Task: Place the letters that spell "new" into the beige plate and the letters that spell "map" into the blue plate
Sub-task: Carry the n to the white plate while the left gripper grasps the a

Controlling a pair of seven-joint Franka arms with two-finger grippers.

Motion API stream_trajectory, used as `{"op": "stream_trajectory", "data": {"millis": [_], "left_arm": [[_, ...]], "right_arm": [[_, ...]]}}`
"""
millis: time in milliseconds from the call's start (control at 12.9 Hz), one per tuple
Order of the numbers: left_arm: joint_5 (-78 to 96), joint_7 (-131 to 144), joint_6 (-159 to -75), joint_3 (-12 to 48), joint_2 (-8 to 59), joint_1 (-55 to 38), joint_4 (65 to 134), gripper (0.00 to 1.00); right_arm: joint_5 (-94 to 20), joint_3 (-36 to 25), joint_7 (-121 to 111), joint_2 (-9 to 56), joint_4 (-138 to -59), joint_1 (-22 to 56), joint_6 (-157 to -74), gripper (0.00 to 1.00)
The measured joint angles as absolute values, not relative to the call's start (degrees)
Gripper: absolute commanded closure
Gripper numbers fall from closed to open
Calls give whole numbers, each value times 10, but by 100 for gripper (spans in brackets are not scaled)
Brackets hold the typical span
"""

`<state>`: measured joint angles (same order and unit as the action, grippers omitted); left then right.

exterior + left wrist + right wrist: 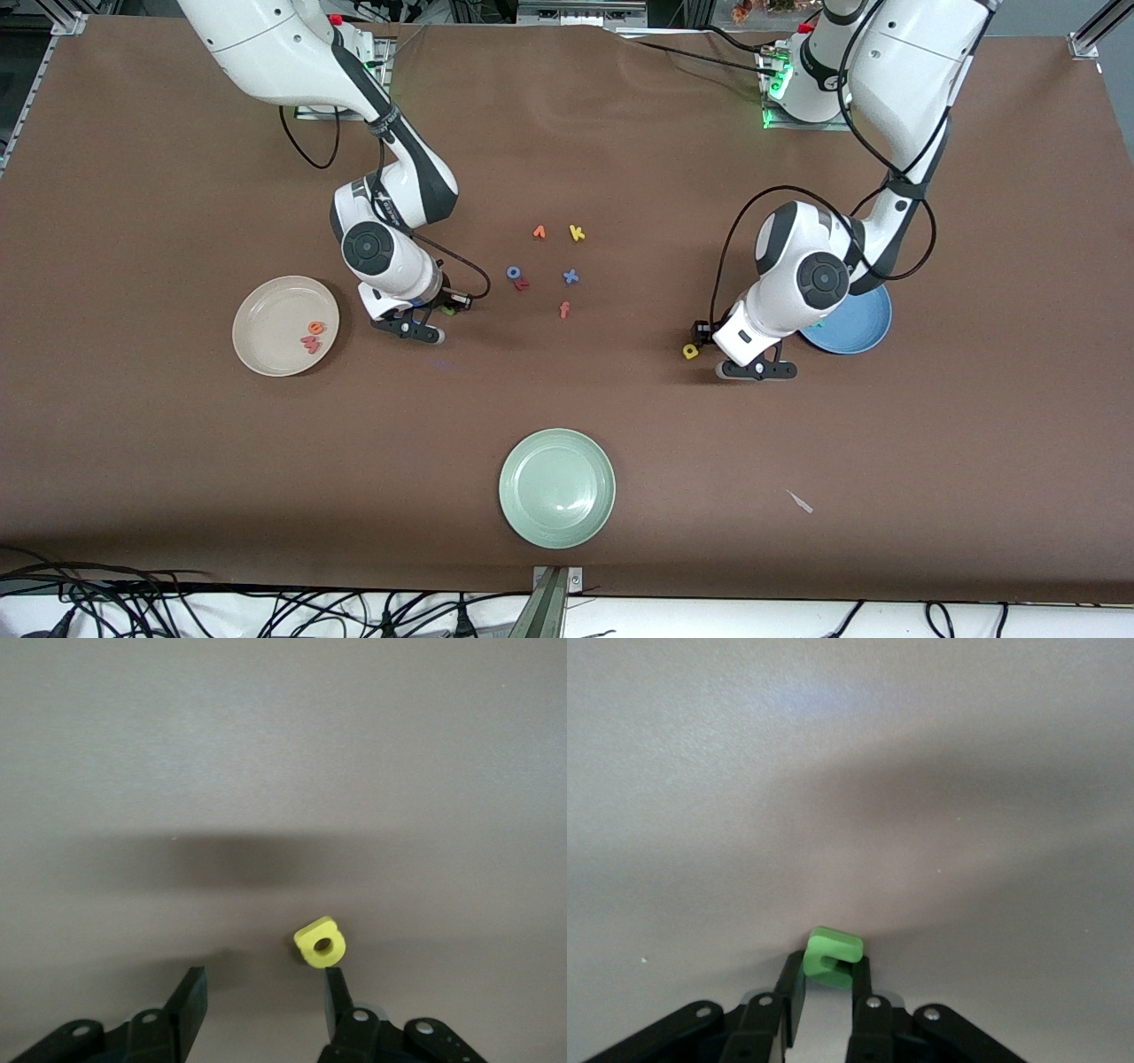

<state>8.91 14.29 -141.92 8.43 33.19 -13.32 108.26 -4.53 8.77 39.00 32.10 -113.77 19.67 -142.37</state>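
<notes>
Gripping the green "n" (834,954) in my right pincer (828,985), low over the desk (133,177) beside the beige plate (266,306), I should carry it there next. My left pincer (262,990) hangs open beside the yellow letter (320,941).

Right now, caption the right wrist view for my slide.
Right gripper shut on the green "n", above the brown table.
</notes>
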Motion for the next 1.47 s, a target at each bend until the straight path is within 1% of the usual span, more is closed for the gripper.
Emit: {"op": "stream_trajectory", "data": {"millis": [232, 618, 850, 1159, 1314, 1391, 1469], "left_arm": [[89, 147, -1430, 79, 352, -150, 1070, 38], [89, 166, -1438, 66, 364, -174, 1064, 38], [89, 166, -1438, 62, 368, -175, 1061, 42], [89, 166, -1441, 60, 373, -180, 1058, 43], [89, 166, -1441, 60, 374, -181, 1057, 48], [89, 166, -1441, 59, 374, -182, 1057, 52], [89, 166, -1441, 59, 374, -182, 1057, 57]], "right_arm": [[-45, 85, 390, 321, -1130, 197, -1419, 83], [2, 62, 368, 315, -1097, 196, -1350, 83], [5, 21, 274, 293, -1093, 195, -1301, 83], [6, -47, 127, 269, -1093, 192, -1252, 83], [6, -84, 59, 270, -1096, 191, -1242, 83], [6, -103, 27, 270, -1097, 190, -1241, 81], [6, -120, -1, 272, -1099, 185, -1241, 68]]}}
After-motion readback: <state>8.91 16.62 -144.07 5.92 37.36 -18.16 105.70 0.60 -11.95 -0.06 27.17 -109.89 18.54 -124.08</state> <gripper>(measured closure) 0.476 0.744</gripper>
